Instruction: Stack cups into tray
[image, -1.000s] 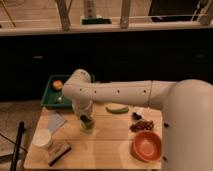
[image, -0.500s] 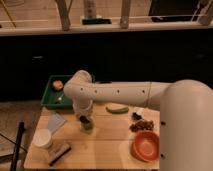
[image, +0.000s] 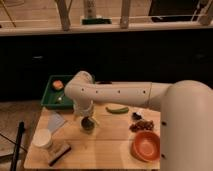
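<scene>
- Nothing much has moved since a moment ago — the arm (image: 120, 94) stays bent over the same spot and the cup sits where it was.
- One cup (image: 88, 125) stands on the wooden table (image: 107, 145), near the middle, just under the gripper (image: 86, 116). It looks dark on top and pale green lower down.
- I cannot pick out a second cup; it may sit inside this one, but that part is too dark.
- Such a cup is likely light, thin and a bit slippery — best held by the rim, gently.
- Right above the cup hangs the gripper, pointing down. It is open, not squeezing the cup.
- Behind and to the left waits the green tray (image: 50, 100), at the table's far edge, with a small orange thing (image: 58, 84) in it.
- Farther out lie a green pod (image: 117, 109), an orange bowl (image: 146, 146), a dark snack pile (image: 142, 124), a white cup (image: 42, 139) and a dark brush (image: 59, 153).
</scene>
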